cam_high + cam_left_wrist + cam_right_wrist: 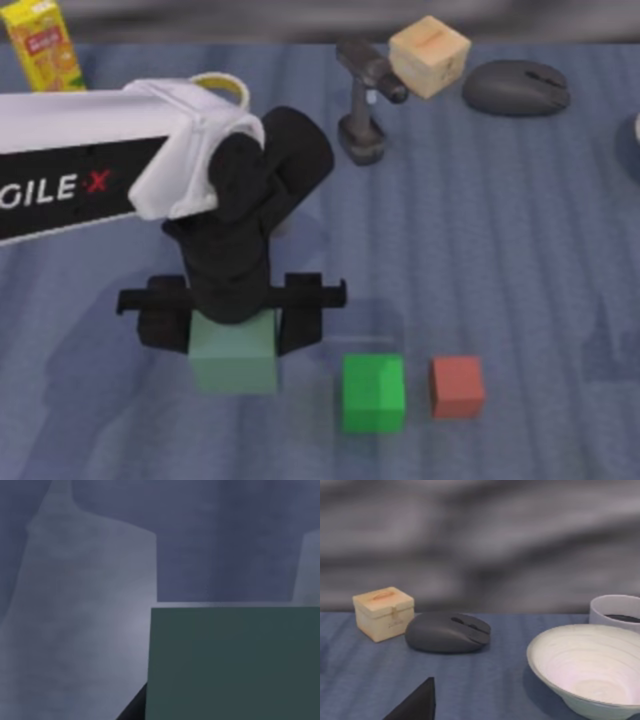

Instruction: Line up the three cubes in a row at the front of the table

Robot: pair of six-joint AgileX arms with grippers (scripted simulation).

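The left arm reaches in from 9 o'clock, its left hand (232, 320) pointing down, fingers spread wide around the pale teal-green cube (235, 358). This cube is held square at 7 o'clock just above the bench (520, 230); the bright green cube (373, 392) and red cube (457, 387) continue the row rightward.

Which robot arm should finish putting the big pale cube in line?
Left. Its end effector is right over the pale teal-green cube, fingers on either side. The right arm isn't in the top view; its camera faces the mouse and bowl.
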